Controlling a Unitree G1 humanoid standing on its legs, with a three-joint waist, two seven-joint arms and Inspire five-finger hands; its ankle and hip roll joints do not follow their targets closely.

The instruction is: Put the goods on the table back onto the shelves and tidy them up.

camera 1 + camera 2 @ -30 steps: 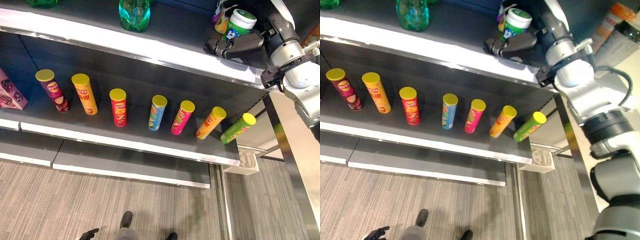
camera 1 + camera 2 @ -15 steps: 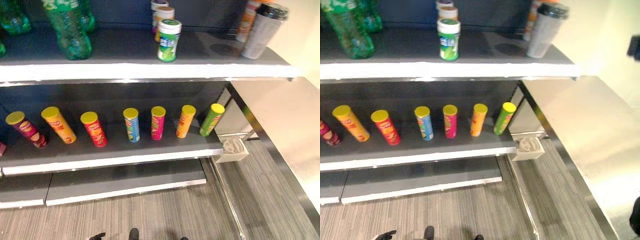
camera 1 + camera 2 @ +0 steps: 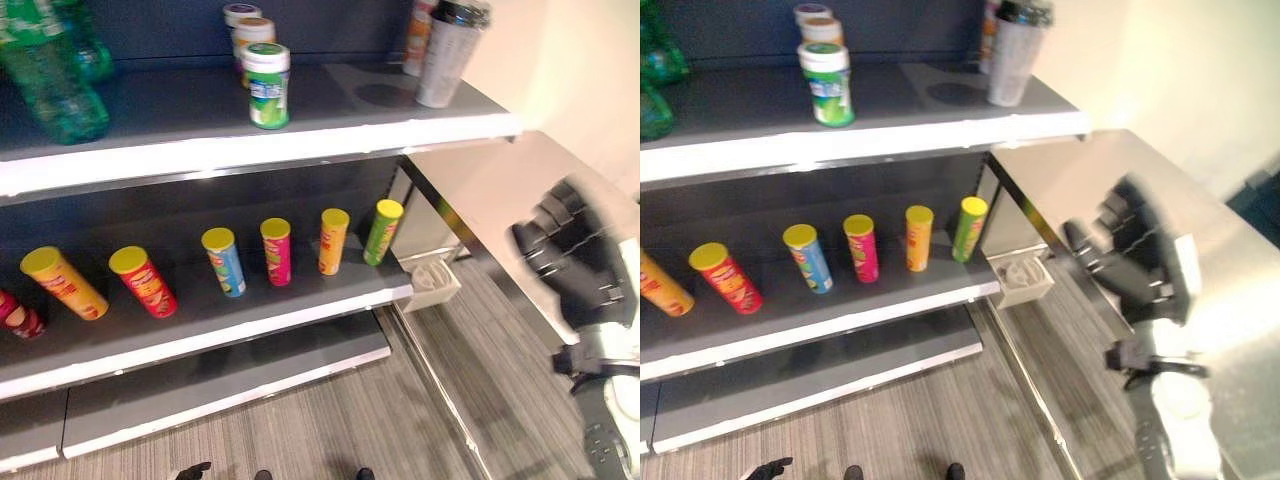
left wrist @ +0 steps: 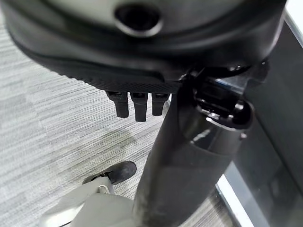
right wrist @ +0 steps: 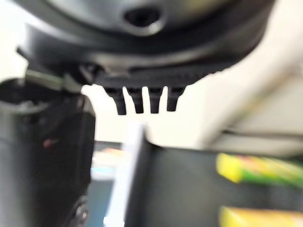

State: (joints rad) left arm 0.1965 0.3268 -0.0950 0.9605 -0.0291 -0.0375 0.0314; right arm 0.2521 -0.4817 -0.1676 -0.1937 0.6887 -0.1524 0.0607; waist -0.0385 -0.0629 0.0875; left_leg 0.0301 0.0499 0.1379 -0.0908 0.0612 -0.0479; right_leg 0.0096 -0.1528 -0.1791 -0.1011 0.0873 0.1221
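Note:
A green-and-white jar [image 3: 266,85] stands upright at the front of the upper shelf [image 3: 300,145], with two more jars [image 3: 250,30] behind it. My right hand [image 3: 572,252] hangs open and holds nothing, above the steel table [image 3: 480,190] to the right of the shelves. In the right wrist view its fingers [image 5: 142,100] are straight with nothing between them. My left hand [image 4: 136,105] is open too and hangs low over the floor, apart from the shelves.
Several yellow-lidded crisp cans [image 3: 277,252] stand in a row on the middle shelf [image 3: 250,325]. Green bottles [image 3: 50,85] fill the upper shelf's left end and a grey tumbler [image 3: 448,55] its right end. A small white bin [image 3: 432,283] sits by the shelf's corner.
The camera has swung right. My right hand has let go of the green-and-white jar on the upper shelf and come down and back over the steel table.

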